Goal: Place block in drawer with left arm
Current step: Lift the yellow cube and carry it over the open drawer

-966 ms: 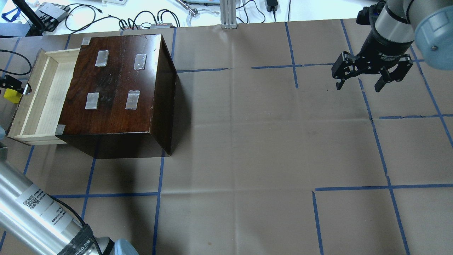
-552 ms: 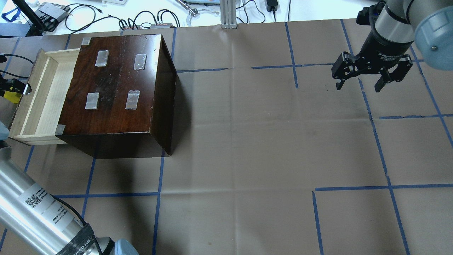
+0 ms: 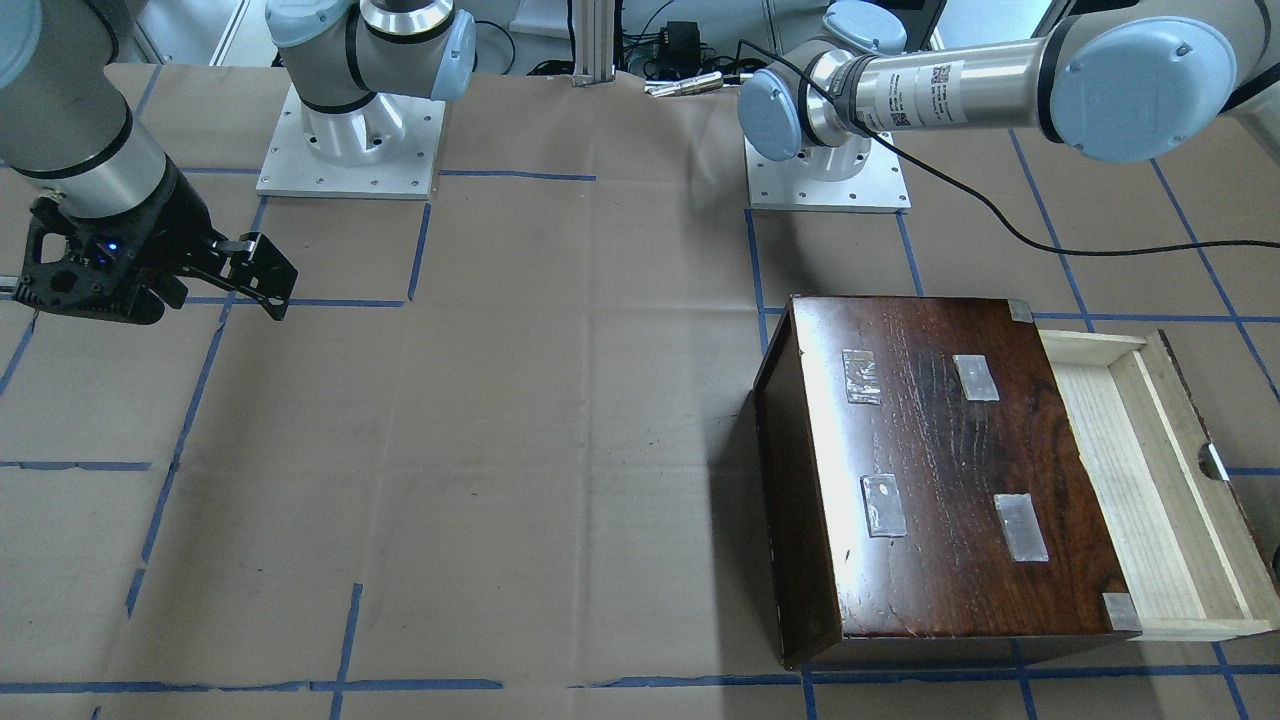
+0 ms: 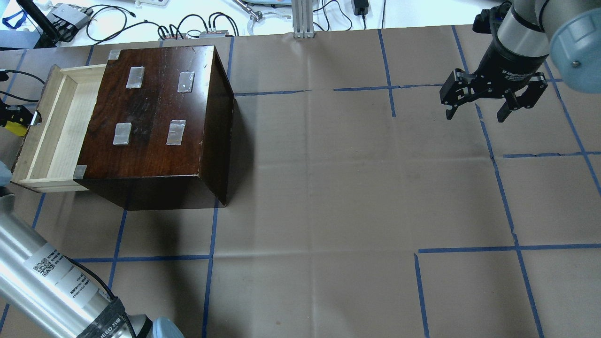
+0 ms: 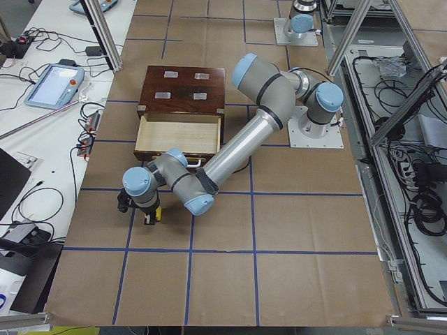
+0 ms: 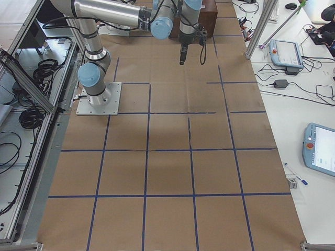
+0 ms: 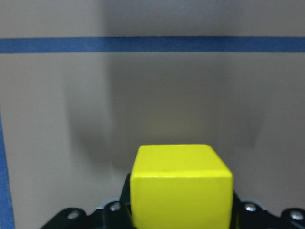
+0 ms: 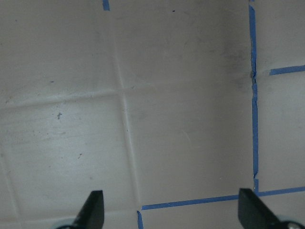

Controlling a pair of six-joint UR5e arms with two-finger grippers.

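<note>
The yellow block (image 7: 181,186) is held in my left gripper (image 4: 10,116), which is shut on it. It hangs over the brown paper just outside the dark front panel of the open drawer (image 4: 51,126). Only a sliver of the block (image 4: 13,126) shows at the overhead view's left edge. In the exterior left view the block (image 5: 151,215) is in front of the drawer (image 5: 178,132). The pale tray holds nothing and sticks out of the dark cabinet (image 4: 155,112). My right gripper (image 4: 475,116) is open and holds nothing, far off on the other side of the table.
The cabinet (image 3: 940,470) stands tall with tape patches on its top. The left arm's tube (image 4: 42,281) crosses the near left corner. Cables and boxes (image 4: 141,19) lie past the table's far edge. Blue tape lines grid the brown paper.
My left gripper with the block has shifted slightly away from the overhead view's left edge. The right arm has not moved.
</note>
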